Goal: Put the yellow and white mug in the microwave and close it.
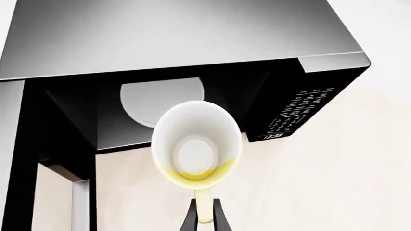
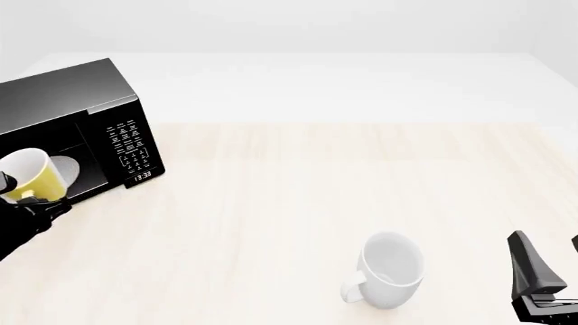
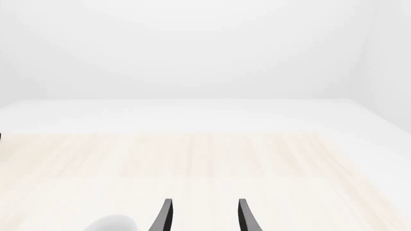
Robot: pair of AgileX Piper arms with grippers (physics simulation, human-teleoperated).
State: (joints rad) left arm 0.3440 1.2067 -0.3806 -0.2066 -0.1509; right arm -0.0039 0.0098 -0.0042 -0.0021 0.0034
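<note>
The yellow and white mug (image 2: pixel 34 177) hangs tilted just in front of the open microwave (image 2: pixel 86 101) at the table's far left. My left gripper (image 1: pixel 204 216) is shut on the mug's yellow handle; the mug (image 1: pixel 196 144) shows its white inside toward the camera. Behind it sits the white turntable plate (image 1: pixel 160 98) in the microwave's dark cavity (image 1: pixel 77 110). The keypad panel (image 2: pixel 131 149) faces the table's middle. The door is swung open at the left edge of the wrist view. My right gripper (image 3: pixel 203 216) stands open near the front right corner, holding nothing.
An all-white mug (image 2: pixel 390 269) stands upright on the light wood table (image 2: pixel 316 196), front right of the middle, close to my right arm (image 2: pixel 535 277). Its rim shows at the edge of the right wrist view (image 3: pixel 110 224).
</note>
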